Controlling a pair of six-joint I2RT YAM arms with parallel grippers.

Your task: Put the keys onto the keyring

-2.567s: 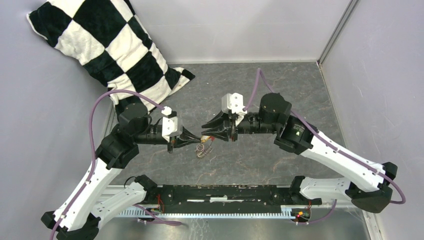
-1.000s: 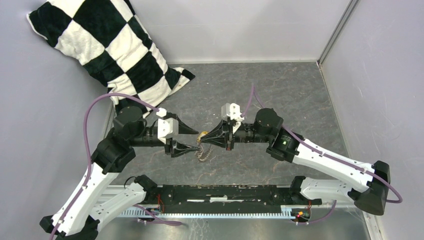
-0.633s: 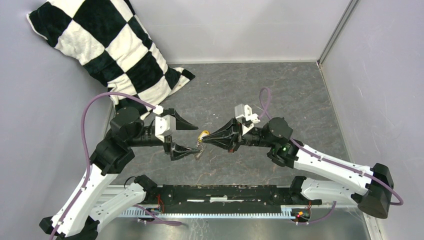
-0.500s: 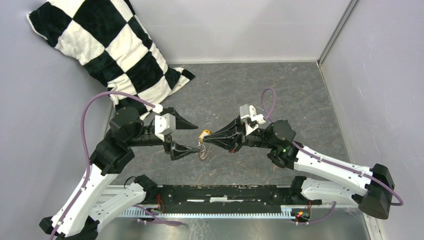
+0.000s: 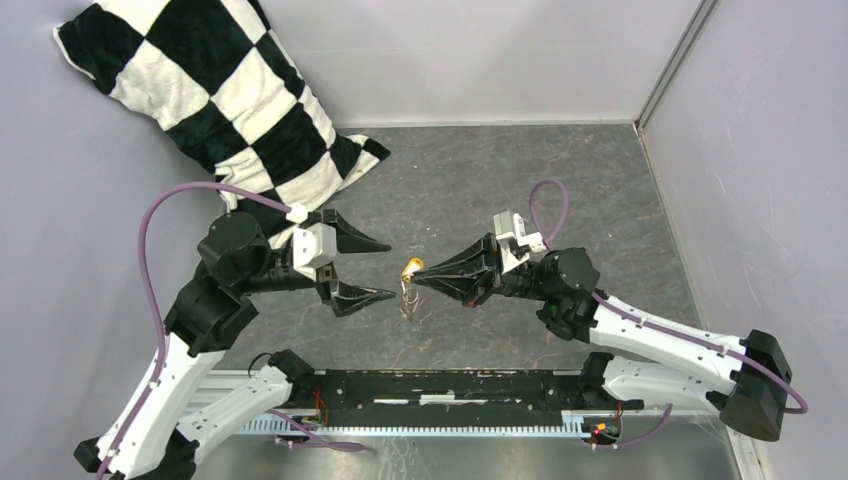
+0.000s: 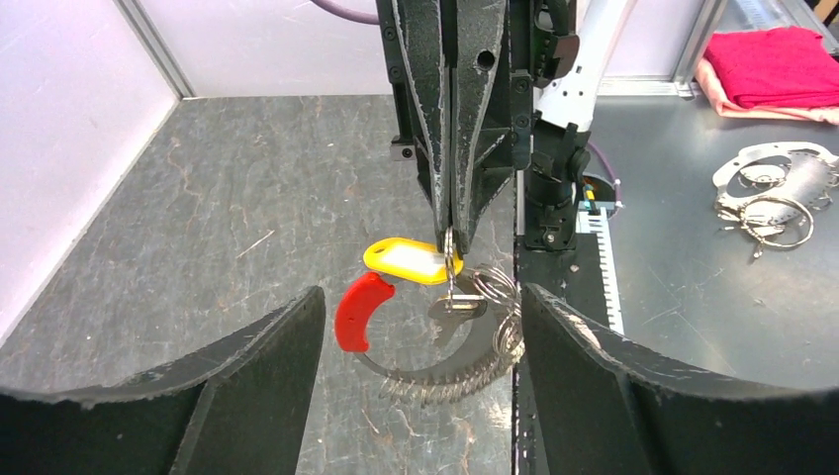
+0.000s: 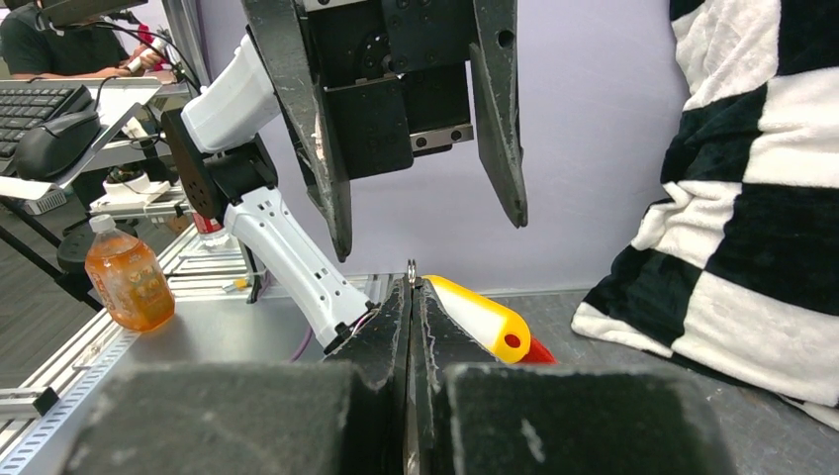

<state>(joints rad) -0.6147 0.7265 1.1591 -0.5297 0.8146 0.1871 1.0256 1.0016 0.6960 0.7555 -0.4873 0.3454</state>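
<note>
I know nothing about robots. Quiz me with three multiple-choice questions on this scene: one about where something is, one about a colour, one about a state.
1. Where is the pillow?
A. far left corner
B. near right edge
C. between the grippers

2. What colour is the sleeve on the keyring?
A. blue
B. red
C. green

3. How is the left gripper?
A. shut on the key
B. shut on nothing
C. open

Answers:
1 A: the top view shows it in the far left corner.
2 B: the left wrist view shows it bright red.
3 C: its fingers stand well apart, holding nothing.
</note>
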